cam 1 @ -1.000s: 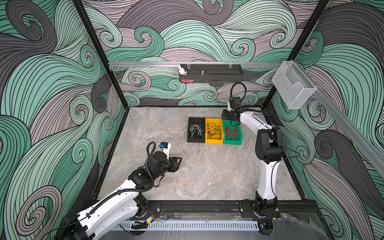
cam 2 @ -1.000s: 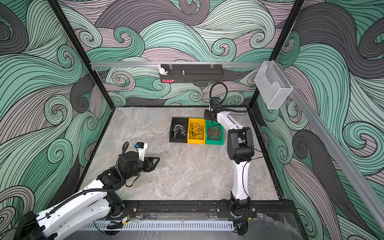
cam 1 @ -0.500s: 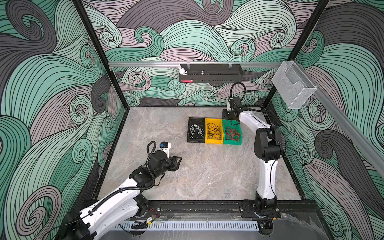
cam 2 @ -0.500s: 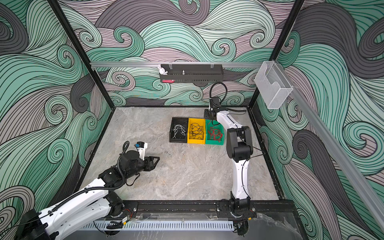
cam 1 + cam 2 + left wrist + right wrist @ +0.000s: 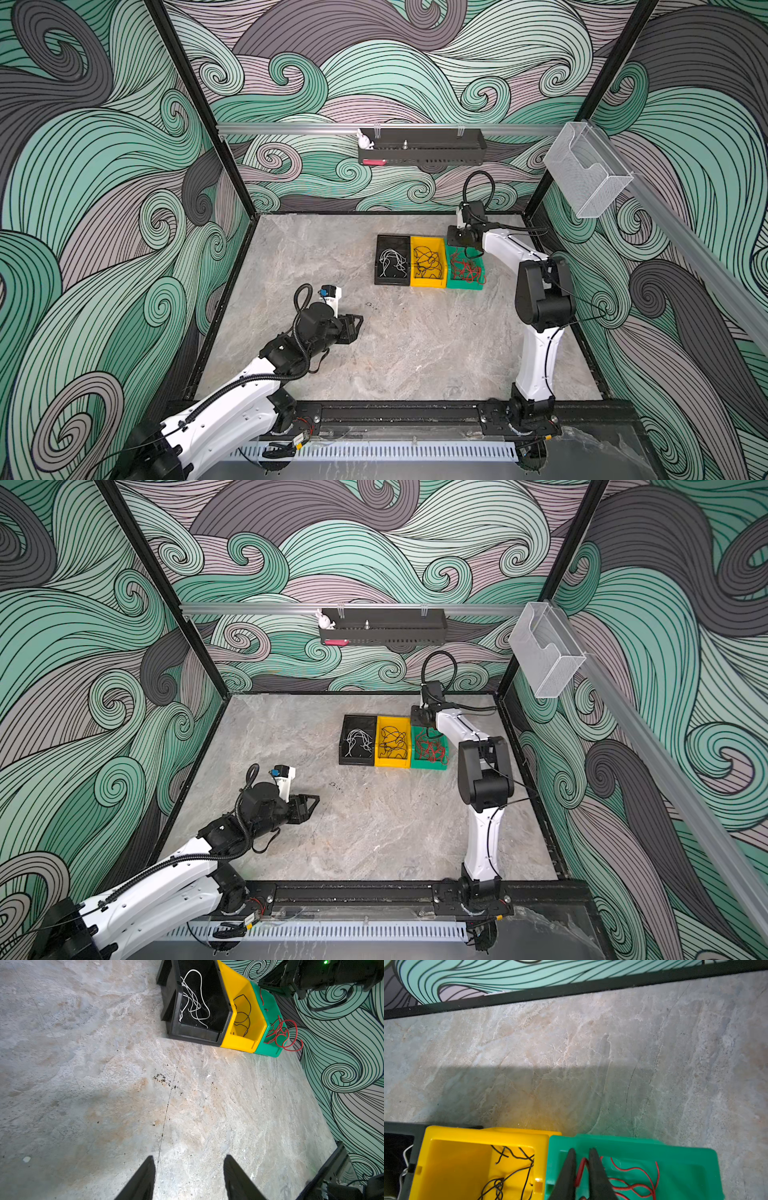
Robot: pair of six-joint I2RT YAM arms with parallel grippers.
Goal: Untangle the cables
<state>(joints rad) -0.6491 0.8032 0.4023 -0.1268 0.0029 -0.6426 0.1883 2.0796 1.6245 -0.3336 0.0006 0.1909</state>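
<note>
The cables lie sorted in three bins at the back, seen in both top views. White cables (image 5: 392, 264) fill the black bin (image 5: 392, 239), black cables (image 5: 428, 262) the yellow bin (image 5: 428, 283), and red cables (image 5: 467, 268) the green bin (image 5: 463, 286). One red loop (image 5: 291, 1043) hangs over the green bin's edge. My right gripper (image 5: 581, 1150) hangs over the far end of the green bin (image 5: 675, 1147), jaws a narrow gap apart, a blurred red cable (image 5: 579, 1172) in the gap. My left gripper (image 5: 189, 1157) is open and empty, low over bare table (image 5: 415, 353) at the front left.
A black shelf tray (image 5: 422, 147) with a small white figure (image 5: 365, 139) hangs on the back rail. A white wire-mesh basket (image 5: 586, 174) is fixed to the right wall. Black frame posts and patterned walls close in the table.
The right arm's elbow has shifted slightly right while its gripper stayed over the green bin. The left arm has hardly moved.
</note>
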